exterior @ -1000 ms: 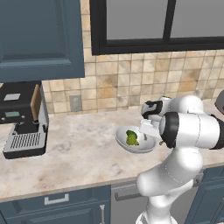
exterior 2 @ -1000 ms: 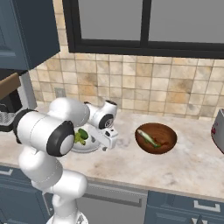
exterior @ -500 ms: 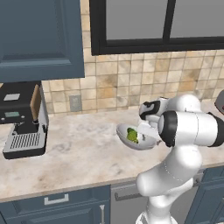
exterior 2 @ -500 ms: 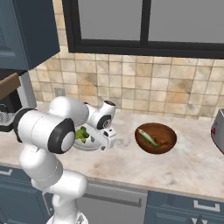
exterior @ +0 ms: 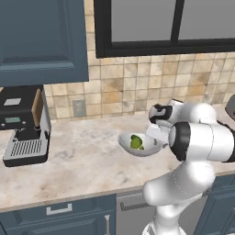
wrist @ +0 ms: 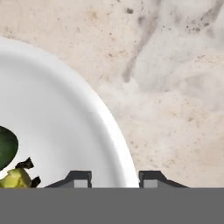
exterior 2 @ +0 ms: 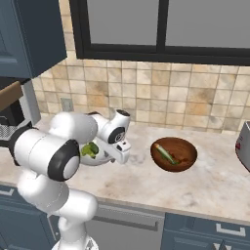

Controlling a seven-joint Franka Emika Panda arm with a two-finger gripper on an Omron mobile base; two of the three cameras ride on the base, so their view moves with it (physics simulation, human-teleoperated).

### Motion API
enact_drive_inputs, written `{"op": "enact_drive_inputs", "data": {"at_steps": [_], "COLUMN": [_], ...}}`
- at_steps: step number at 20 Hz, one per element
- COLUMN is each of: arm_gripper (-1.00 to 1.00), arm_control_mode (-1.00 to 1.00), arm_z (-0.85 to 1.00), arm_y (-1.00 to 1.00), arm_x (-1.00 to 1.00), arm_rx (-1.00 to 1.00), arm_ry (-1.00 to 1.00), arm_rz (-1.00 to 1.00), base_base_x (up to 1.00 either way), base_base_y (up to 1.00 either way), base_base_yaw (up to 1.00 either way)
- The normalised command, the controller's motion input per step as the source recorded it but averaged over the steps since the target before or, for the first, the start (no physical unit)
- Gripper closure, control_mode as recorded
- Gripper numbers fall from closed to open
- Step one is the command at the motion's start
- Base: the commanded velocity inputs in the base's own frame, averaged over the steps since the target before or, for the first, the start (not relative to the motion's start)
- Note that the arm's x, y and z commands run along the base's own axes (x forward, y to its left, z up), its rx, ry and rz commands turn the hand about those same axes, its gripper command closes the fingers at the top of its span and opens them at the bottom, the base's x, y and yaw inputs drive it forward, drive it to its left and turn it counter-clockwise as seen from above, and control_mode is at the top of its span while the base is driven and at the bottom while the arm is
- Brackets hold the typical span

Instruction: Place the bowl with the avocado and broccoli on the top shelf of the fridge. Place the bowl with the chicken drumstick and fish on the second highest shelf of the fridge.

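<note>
Left base view: the pincer [exterior: 155, 136] reaches down at the right rim of the white bowl [exterior: 133, 148], which is tilted and lifted a little off the marble counter [exterior: 78, 160]; the broccoli [exterior: 136, 142] lies in the bowl just left of the pincer, and a coffee machine [exterior: 23, 126] stands well apart to the far left against the tiled wall. The jaws themselves are too hidden by the hand to read here. Right base view: the pincer [exterior 2: 118, 157] meets the right rim of the white bowl [exterior 2: 97, 159], the green food [exterior 2: 89, 149] showing just beyond it behind the arm; a brown bowl [exterior 2: 174, 154] with a pale green strip inside rests on the counter [exterior 2: 210, 180] to the other side of the pincer, apart from it, and a toaster edge [exterior 2: 243, 146] stands farther still at the frame's border. Hand view: the pincer [wrist: 114, 178] straddles the white bowl's rim [wrist: 118, 144], one fingertip [wrist: 78, 178] over the inside of the bowl and the other outside above the counter [wrist: 175, 87]; the jaws stand narrow about the rim, though contact cannot be told. The avocado [wrist: 6, 146] and the broccoli [wrist: 15, 178] lie in the bowl, well off to the inner finger's side.
</note>
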Motion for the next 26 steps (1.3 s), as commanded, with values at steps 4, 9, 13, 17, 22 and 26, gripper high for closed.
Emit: {"op": "enact_drive_inputs", "data": {"at_steps": [4,9,13,17,22,26], "arm_gripper": [1.0,1.0,1.0,1.0,1.0,1.0], "arm_control_mode": [-1.0,-1.0,-1.0,-1.0,-1.0,-1.0], "arm_z": [0.65,0.93,1.0,1.0,1.0,1.0], "arm_y": [0.06,0.29,0.34,0.17,0.03,0.0], "arm_x": [-0.65,-0.71,-0.83,-0.98,-1.0,-0.89], "arm_rx": [-0.01,-0.09,-0.06,0.02,0.13,0.16], "arm_ry": [-0.4,-0.41,-0.3,-0.15,0.0,0.05], "arm_rz": [-0.1,-0.12,-0.14,-0.14,-0.15,-0.13], "base_base_x": [0.0,0.0,0.0,0.0,0.0,0.0], "base_base_y": [0.0,0.0,0.0,0.0,0.0,0.0], "base_base_yaw": [0.0,0.0,0.0,0.0,0.0,0.0]}}
